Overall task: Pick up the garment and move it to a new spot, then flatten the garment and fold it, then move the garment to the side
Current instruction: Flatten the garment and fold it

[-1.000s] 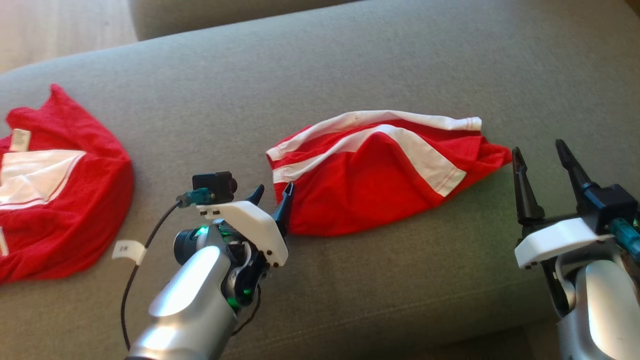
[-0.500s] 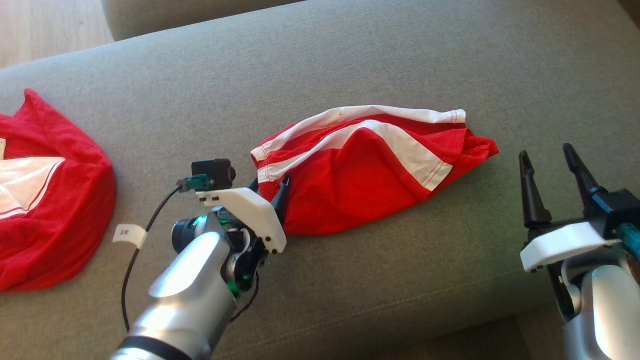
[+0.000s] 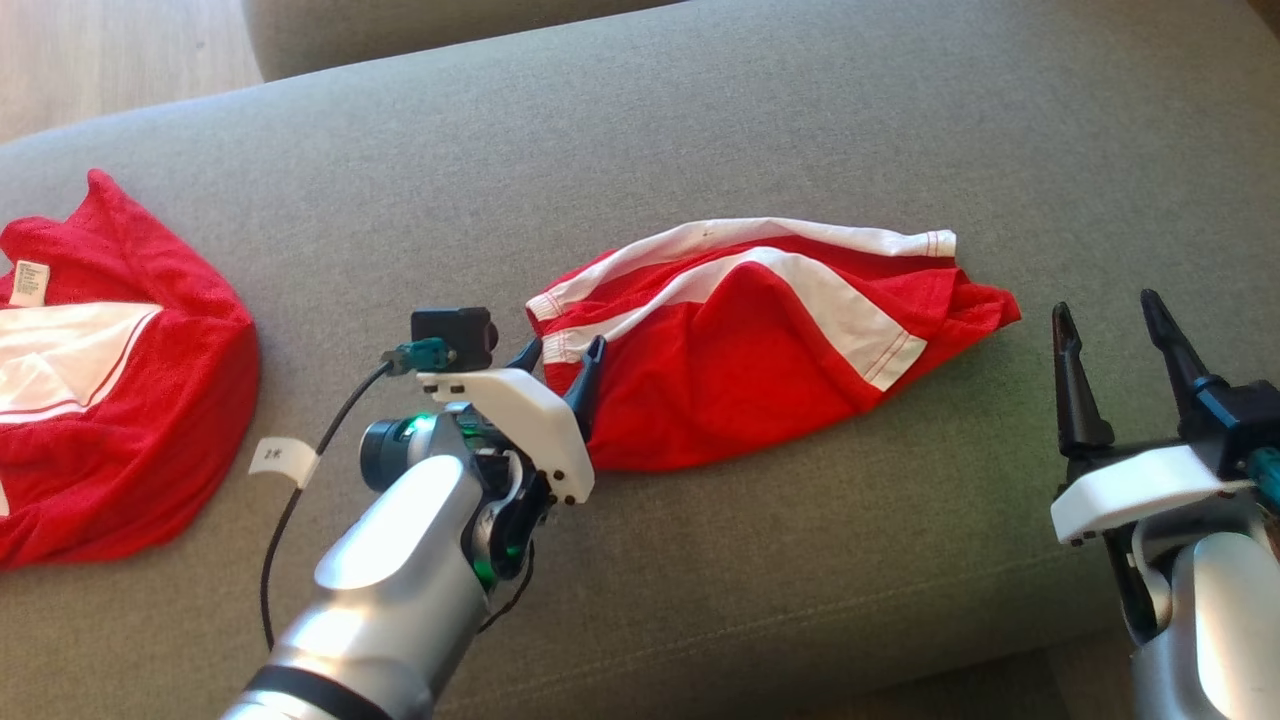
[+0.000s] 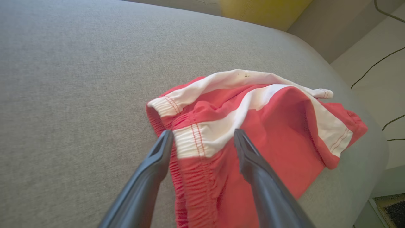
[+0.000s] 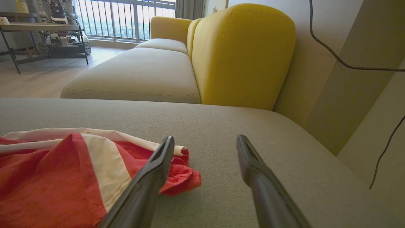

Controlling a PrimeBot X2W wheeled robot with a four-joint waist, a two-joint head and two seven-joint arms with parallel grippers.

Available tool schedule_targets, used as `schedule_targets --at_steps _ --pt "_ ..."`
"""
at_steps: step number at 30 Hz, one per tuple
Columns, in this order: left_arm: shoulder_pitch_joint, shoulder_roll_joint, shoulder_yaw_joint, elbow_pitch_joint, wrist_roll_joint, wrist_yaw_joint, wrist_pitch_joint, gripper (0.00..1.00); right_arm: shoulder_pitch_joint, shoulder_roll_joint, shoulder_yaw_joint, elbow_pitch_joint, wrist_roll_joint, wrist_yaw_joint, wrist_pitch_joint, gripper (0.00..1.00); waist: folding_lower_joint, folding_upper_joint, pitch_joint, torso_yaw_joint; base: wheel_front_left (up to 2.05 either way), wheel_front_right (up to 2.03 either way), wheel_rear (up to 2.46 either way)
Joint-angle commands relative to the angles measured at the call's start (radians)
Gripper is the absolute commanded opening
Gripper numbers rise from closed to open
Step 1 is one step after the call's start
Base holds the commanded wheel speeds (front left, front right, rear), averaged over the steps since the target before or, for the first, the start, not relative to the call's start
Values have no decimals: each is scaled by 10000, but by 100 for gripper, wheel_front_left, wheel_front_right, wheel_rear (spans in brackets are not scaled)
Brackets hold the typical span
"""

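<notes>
The red shorts (image 3: 740, 360) with white side stripes lie bunched near the middle of the grey sofa seat (image 3: 700, 120), elastic waistband towards the robot's left and leg hems towards its right. The left hand (image 3: 563, 350) is at the waistband end with its two fingers apart. In the left wrist view they straddle the white stripe where it meets the gathered elastic, with cloth between them but nothing pinched yet. The right hand (image 3: 1105, 305) hangs just beside the hem end, fingers likewise apart and holding nothing. Its nearer finger does not touch the crumpled red corner.

The step in hand looks like the first pick-up. To do it well, the left hand should press down until both fingertips dent the cushion. It should then close on the thick waistband seam rather than on a single loose layer, which would likely slip. The right hand would do best to take the hem corner, so the shorts rise stretched between two points — not as a dangling lump. Carry them clear of the second red garment (image 3: 110, 400) at the far left of the seat.
</notes>
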Motion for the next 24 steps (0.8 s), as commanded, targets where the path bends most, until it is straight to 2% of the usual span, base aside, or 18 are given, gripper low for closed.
schedule_targets --at_steps 1,4,6,8,9,10,13,20,22,24 --pt "-396 164 209 -444 85 21 22 100 -115 -60 197 -256 -8 -4 -5 100 0 0 7 20 0 0 0" --pt "-284 230 148 -650 28 28 247 98 -130 -60 172 -230 26 -4 -15 100 0 0 13 51 0 0 0" --pt "-218 292 143 -737 -5 70 342 89 -158 -60 188 -204 50 -4 -26 100 0 0 20 36 0 0 0" --pt "-170 343 125 -800 -19 125 431 71 -177 -60 188 -177 71 -4 -41 100 0 0 18 22 0 0 0" --pt "-149 356 125 -837 -38 144 468 56 -184 -60 184 -172 76 -4 -49 100 0 0 15 18 0 0 0" --pt "-128 370 119 -861 -53 170 519 47 -187 -60 181 -169 67 -4 -56 100 0 0 8 13 0 0 0" --pt "-42 423 31 -901 -50 268 738 31 -171 -60 175 -140 67 -4 -68 100 0 0 -35 18 0 0 0" --pt "193 506 -197 -827 -69 384 1236 28 -139 -60 293 -60 283 -4 -57 100 0 0 -114 78 0 0 0" --pt "248 512 -296 -761 -44 397 1349 23 -140 -60 326 -56 333 -4 -49 100 0 0 -115 110 0 0 0" --pt "273 508 -374 -708 -3 418 1383 13 -152 -60 362 -58 357 -4 -48 100 0 0 -117 143 0 0 0"
